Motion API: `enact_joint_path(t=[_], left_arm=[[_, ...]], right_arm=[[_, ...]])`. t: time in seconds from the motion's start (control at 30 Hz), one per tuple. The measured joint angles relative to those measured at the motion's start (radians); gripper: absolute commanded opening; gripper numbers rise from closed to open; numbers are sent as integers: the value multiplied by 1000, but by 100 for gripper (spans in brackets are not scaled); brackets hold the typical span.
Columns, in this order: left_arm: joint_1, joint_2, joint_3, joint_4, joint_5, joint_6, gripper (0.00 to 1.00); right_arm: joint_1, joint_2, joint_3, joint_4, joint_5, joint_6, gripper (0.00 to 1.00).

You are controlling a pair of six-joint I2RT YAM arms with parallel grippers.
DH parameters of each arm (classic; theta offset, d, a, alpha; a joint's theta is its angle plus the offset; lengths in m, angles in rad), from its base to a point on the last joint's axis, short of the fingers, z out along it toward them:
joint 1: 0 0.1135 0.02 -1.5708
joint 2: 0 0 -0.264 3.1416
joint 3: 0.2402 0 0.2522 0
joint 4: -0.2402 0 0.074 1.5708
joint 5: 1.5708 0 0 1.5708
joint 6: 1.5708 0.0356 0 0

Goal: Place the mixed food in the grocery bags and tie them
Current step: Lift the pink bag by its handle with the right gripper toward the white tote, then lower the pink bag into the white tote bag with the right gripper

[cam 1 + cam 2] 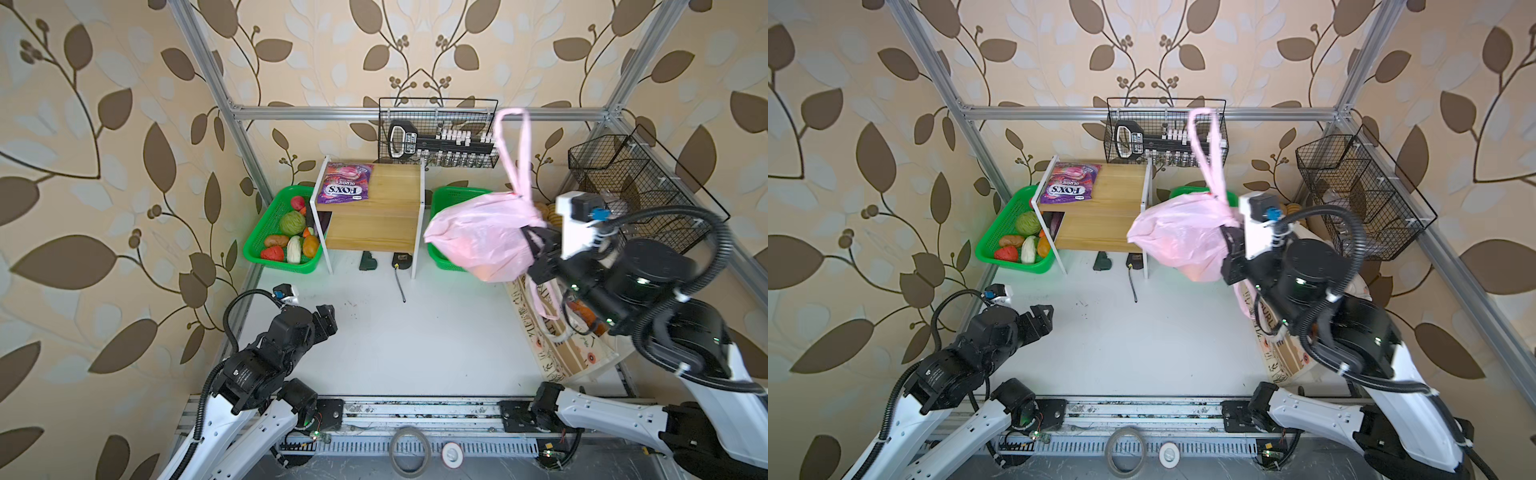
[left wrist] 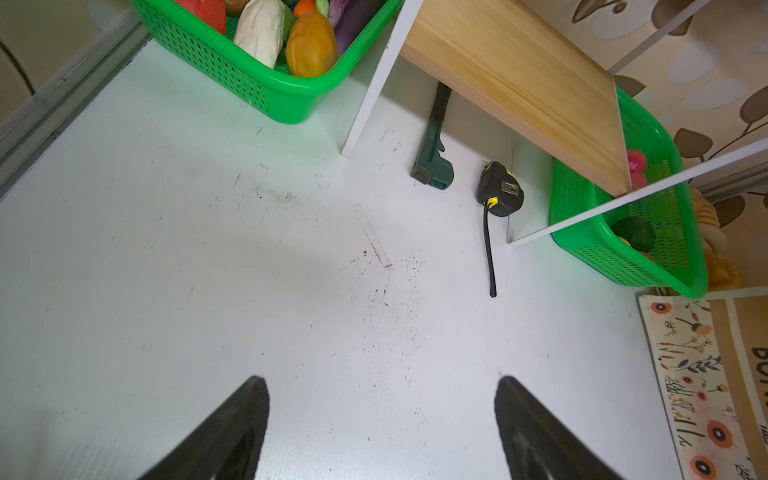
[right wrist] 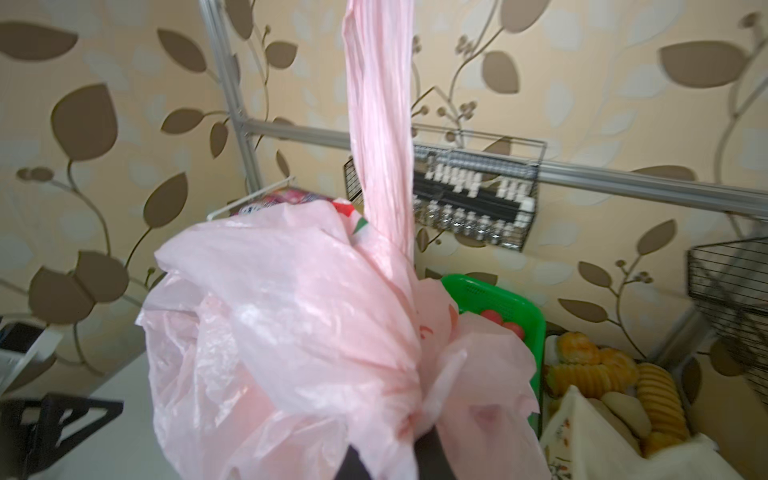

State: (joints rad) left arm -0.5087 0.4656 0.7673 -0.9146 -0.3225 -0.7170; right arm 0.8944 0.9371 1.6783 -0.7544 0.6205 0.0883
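- Pink bag [image 1: 478, 235] held aloft at right, its bunched neck pinched in the right gripper [image 1: 534, 247].
- Left gripper [image 2: 380, 380] seen wide, empty.
- Tying judged underway; 1 handle [image 1: 513, 145] to be caught next.

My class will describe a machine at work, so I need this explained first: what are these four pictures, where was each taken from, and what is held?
Two robot arms at a white table each end in a two-fingered gripper. Two pictures look down from above, side by side; the other two come from cameras on the arms' wrists. The right gripper is shut on the bunched neck of a pink bag. The left gripper is open and empty. On the table are a wooden shelf, a green basket left of it and a tape measure; a cloth tote lies at the right.
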Motion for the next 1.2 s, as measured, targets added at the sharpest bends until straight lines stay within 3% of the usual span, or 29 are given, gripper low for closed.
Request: enact_joint_path(t=[0.27,0.47,0.63,0.8,0.9,1.0,1.2], left_arm=[[0,24,0,23,8,-13,87],[0,54,0,31,19,-16,87],[0,62,0,50,36,-16,87],[0,81,0,54,51,-16,88],[0,82,0,51,52,-16,88],[0,72,0,51,52,-16,88],[0,69,0,57,53,-16,88]], right_arm=[[-1,-91,65,-14,370,-50,0],[-47,-108,-74,-15,531,-105,0],[-280,-134,-246,-50,455,-106,0],[-688,-111,-359,-92,212,-63,0],[-869,-119,-421,-98,99,-30,0],[-937,-151,-430,-95,55,-7,0],[-943,-276,-503,-40,83,10,0]])
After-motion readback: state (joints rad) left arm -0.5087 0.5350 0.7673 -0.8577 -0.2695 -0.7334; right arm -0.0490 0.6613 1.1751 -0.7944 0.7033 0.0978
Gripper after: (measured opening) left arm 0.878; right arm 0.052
